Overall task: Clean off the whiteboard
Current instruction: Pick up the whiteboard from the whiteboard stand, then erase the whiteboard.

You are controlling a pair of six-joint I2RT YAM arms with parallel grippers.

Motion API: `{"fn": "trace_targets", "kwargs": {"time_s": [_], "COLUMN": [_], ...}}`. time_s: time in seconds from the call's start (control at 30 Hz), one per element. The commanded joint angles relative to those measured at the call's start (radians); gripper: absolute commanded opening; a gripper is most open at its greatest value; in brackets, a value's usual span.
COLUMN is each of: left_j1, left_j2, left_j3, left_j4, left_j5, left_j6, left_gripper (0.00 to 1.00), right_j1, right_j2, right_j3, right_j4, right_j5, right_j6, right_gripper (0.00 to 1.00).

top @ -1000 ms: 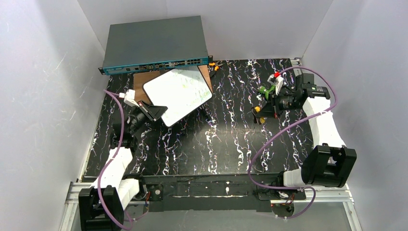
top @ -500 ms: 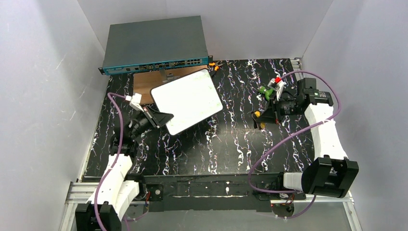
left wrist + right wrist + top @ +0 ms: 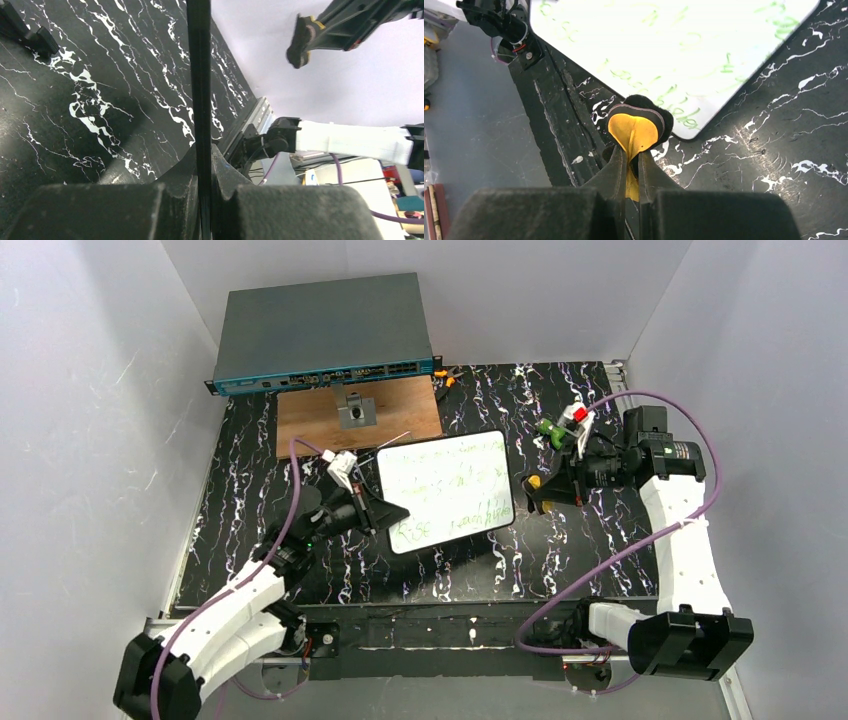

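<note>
A: What is changing?
B: The left gripper, its jaws pinching the whiteboard by the edge, is bringing it off the wooden panel to over the mid-tabletop.
A: And the right gripper?
B: Its jaws are pinching a yellow eraser just beside the green writing. I'd say wiping is becoming possible.

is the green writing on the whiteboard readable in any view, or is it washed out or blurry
Top view: the whiteboard is evenly lit, its green lines visible but too small to read well. Right wrist view: the board glares bright white and the writing is pale, while the yellow eraser in front is clear. Left wrist view: only the board's black edge shows, no writing.
</note>
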Motion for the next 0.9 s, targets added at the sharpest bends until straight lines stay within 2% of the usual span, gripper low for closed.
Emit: {"fn": "trace_targets", "kwargs": {"time_s": [0.0,0.17,0.53,0.87], "left_j1": [-0.1,-0.201,-0.336,-0.392], "left_j2": [0.05,0.123,0.217,0.29], "left_j3": [0.035,0.043,0.052,0.065], "left_j4": [0.143,0.194,0.248,0.26], "left_j5": [-0.142,-0.233,-0.354,-0.428], "left_j6": [0.045,0.077,0.121,0.151], "left_gripper": [0.0,0.0,0.0,0.0], "right_j1": [0.03,0.087,0.185,0.301], "right_j2": [-0.016,-0.031,-0.076,-0.036], "right_j3": [0.061,0.069,0.023,0.02], "right_j4": [-0.034,-0.017,0.095,0.201], "right_j5": [0.0,0.005,0.002,0.172], "right_j6": [-0.018,0.0,-0.011,0.042], "right_gripper": [0.01,0.01,0.01,0.01]}}
